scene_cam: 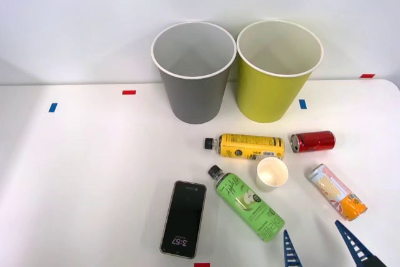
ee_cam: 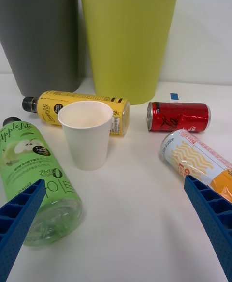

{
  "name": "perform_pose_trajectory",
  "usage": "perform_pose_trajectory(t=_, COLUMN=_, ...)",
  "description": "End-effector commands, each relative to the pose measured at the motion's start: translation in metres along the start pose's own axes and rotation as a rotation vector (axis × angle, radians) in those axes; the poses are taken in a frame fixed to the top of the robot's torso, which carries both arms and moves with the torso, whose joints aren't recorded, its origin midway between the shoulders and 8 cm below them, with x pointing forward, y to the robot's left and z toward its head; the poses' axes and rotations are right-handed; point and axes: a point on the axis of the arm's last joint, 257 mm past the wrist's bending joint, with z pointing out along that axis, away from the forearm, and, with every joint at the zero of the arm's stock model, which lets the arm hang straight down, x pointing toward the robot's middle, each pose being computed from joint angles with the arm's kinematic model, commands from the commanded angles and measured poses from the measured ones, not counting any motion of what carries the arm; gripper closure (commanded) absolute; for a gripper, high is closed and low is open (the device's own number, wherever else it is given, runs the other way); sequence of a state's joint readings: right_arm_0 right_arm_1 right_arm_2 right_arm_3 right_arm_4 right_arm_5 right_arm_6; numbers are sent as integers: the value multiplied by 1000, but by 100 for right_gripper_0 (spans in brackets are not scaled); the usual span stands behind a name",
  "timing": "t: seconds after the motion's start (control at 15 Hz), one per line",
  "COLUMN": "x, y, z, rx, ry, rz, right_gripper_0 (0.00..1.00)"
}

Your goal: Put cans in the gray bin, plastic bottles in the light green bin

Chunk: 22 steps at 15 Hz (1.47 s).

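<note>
White tabletop (scene_cam: 94,173): gray bin (scene_cam: 194,85) and light green bin (scene_cam: 275,85) upright at rear, mouths open for sorting. Yellow-label bottle (scene_cam: 247,146), green apple bottle (scene_cam: 249,204), red can (scene_cam: 312,141), orange-and-white can (scene_cam: 336,191) lying unsorted around paper cup (scene_cam: 272,174). Right hand (scene_cam: 325,245) spread, empty, near front edge.

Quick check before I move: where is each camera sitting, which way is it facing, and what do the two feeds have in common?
Front view: above the arms, looking forward and down at the table; the right gripper enters at the bottom right, fingers apart.
Right wrist view: low on the right arm, facing the gray bin and the light green bin; its blue fingers sit at the corners.
Shared: both bins, yellow bottle, green bottle, red can, orange can, paper cup.
</note>
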State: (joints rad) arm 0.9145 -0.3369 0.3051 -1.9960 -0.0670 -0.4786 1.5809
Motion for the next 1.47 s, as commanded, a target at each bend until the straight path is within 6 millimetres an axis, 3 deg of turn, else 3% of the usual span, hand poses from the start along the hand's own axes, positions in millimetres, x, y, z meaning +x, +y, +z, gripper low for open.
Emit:
perform_pose_trajectory(t=0.07, x=-30, y=-25, z=5, rx=-2, ry=164, rz=-63, right_gripper_0=0)
perform_pose_trajectory(t=0.27, x=-52, y=-34, z=-4, rx=-21, ry=367, rz=-62, right_gripper_0=0)
perform_pose_trajectory(t=0.47, x=-30, y=-58, z=-19, rx=12, ry=517, rz=-25, right_gripper_0=0)
perform_pose_trajectory(t=0.73, x=-44, y=-85, z=-6, rx=19, ry=512, rz=-75, right_gripper_0=0)
perform_pose_trajectory(t=1.0, x=-27, y=-110, z=-7, rx=48, ry=642, rz=-189, right_gripper_0=0)
perform_pose_trajectory(t=1.2, x=-28, y=-100, z=8, rx=5, ry=683, rz=-163, right_gripper_0=0)
perform_pose_trajectory(t=1.47, x=-44, y=-83, z=36, rx=-55, ry=717, rz=-134, right_gripper_0=0)
